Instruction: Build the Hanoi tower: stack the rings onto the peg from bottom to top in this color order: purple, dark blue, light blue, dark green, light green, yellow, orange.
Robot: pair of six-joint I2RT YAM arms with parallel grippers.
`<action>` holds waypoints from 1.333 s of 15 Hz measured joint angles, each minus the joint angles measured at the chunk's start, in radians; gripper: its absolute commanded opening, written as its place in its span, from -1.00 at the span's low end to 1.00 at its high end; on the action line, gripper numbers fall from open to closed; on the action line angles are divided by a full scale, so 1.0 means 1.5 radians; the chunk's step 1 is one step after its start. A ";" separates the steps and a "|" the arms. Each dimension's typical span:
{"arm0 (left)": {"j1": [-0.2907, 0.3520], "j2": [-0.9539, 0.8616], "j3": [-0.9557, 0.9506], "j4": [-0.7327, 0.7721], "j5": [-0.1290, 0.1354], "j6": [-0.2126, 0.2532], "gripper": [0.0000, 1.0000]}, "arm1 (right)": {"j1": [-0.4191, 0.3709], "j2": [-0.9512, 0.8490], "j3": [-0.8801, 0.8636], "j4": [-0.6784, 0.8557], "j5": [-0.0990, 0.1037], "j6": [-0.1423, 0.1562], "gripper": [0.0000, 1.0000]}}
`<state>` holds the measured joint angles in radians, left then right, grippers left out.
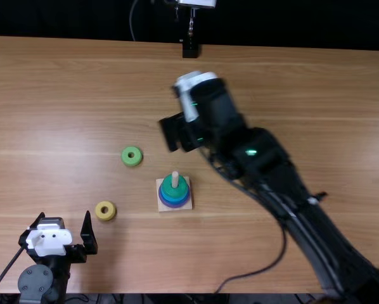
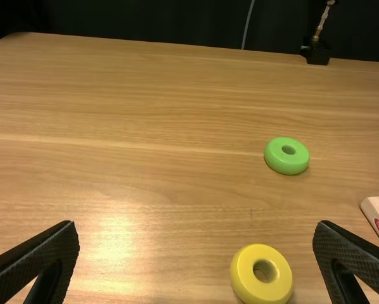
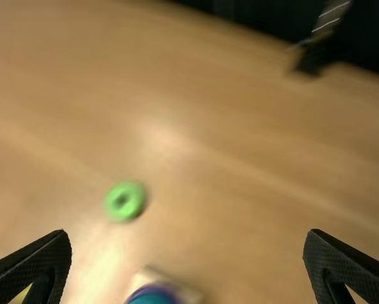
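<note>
The wooden base [image 1: 163,208] carries its upright peg [image 1: 175,177], ringed by purple, blue and, on top, dark green [image 1: 175,187]; I cannot tell every blue layer apart. A light green ring [image 1: 132,156] [image 2: 287,156] [image 3: 125,201] lies flat, up and left of the base in the top view. A yellow ring [image 1: 105,211] [image 2: 261,274] lies between the base and my left gripper [image 1: 64,216], which is open and holds nothing [image 2: 196,227]. My right gripper [image 1: 171,132] is above the table beyond the peg, its fingers wide apart around nothing in the right wrist view [image 3: 188,234].
My right arm [image 1: 284,190] spans diagonally over the table's right half, with a cable looping beside it. A black stand [image 1: 190,49] [image 2: 315,52] is at the far table edge.
</note>
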<state>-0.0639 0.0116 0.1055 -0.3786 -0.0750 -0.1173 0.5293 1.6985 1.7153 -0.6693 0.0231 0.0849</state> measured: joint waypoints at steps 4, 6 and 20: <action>0.000 0.000 0.000 0.000 0.000 0.000 1.00 | -0.151 -0.216 -0.210 0.167 0.007 -0.002 1.00; 0.000 0.000 0.000 0.000 0.000 0.000 1.00 | -0.217 -0.306 -0.326 0.233 0.004 -0.003 1.00; 0.000 0.000 0.000 0.000 0.000 0.000 1.00 | -0.388 -1.064 -1.108 0.494 0.000 -0.016 1.00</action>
<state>-0.0635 0.0116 0.1055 -0.3790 -0.0750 -0.1173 -0.0532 0.1024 0.0536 0.0719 0.0227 0.0608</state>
